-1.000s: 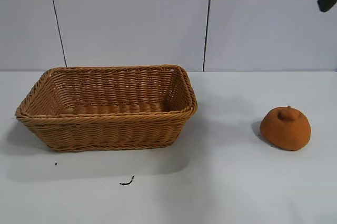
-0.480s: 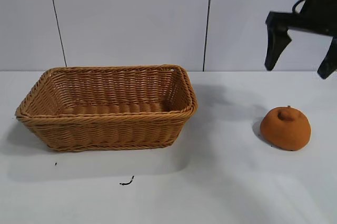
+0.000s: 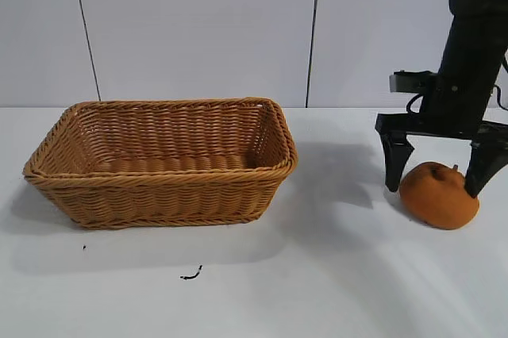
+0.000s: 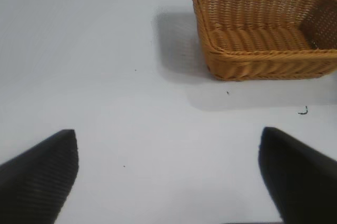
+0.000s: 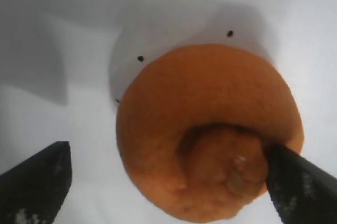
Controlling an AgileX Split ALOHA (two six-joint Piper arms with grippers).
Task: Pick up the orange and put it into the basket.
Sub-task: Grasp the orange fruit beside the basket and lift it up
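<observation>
The orange (image 3: 439,196) sits on the bench (image 3: 317,274) toward its right edge, well apart from the basket (image 3: 163,162), which stands toward the left. The right gripper (image 3: 436,178) straddles the fruit with its jaws spread wide: one finger stands just beside the orange on the basket side, while the other looks to touch or overlap its far flank near the nub.

The orange (image 5: 209,129) looks matte and slightly rough, a squashed dome that probably gives under pressure and weighs little. Its skin should offer good friction, so a slip seems unlikely. The best hold is likely across the widest part of the dome, low on its flanks, not on the nub, which could bend or tear.

The left gripper (image 4: 168,176) hangs over bare bench, jaws released.
</observation>
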